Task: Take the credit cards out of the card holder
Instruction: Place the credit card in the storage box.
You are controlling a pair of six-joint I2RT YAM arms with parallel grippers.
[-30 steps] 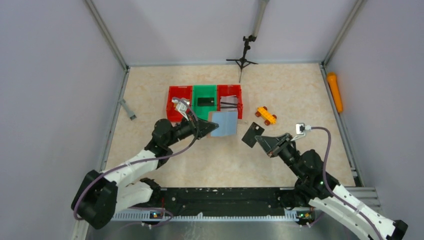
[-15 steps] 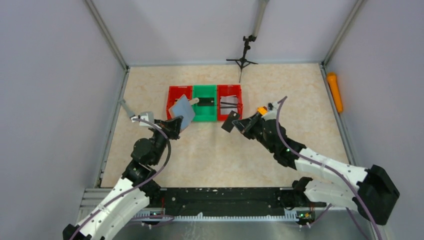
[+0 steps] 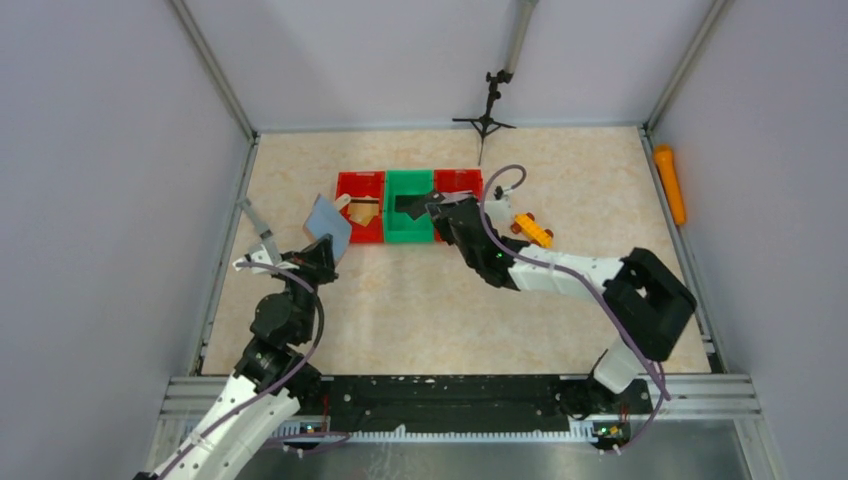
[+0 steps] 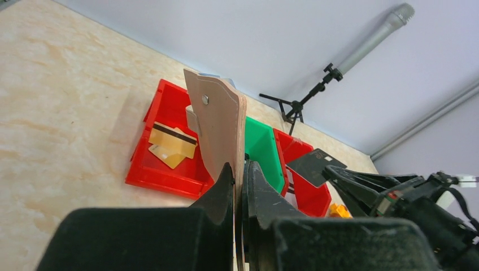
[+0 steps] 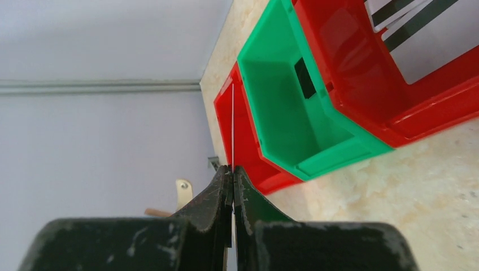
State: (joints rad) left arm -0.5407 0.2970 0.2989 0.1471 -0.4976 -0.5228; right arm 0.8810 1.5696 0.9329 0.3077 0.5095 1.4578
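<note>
My left gripper [image 3: 320, 254] is shut on the card holder [image 3: 328, 222], holding it upright just left of the bins; its tan outer face [image 4: 217, 121] rises from between the fingers [image 4: 240, 169]. My right gripper [image 3: 436, 211] is shut on a black credit card [image 3: 411, 203] held over the green bin [image 3: 408, 228]. In the right wrist view that card [image 5: 233, 124] shows only as a thin edge. Tan-gold credit cards [image 4: 169, 144] lie in the left red bin [image 3: 358, 230]. Another black card [image 5: 305, 78] lies in the green bin. White-grey striped cards [image 5: 406, 17] lie in the right red bin [image 5: 395, 84].
An orange toy car [image 3: 530, 228] sits right of the bins, close to the right arm. A small tripod [image 3: 487, 110] stands at the back wall, an orange cylinder [image 3: 670, 185] lies along the right edge, and a metal bracket [image 3: 255, 218] lies by the left wall.
The right arm swung left and back, carrying the black card from mid-table to above the green bin. The left arm drew the card holder leftward, away from the bins' front.
</note>
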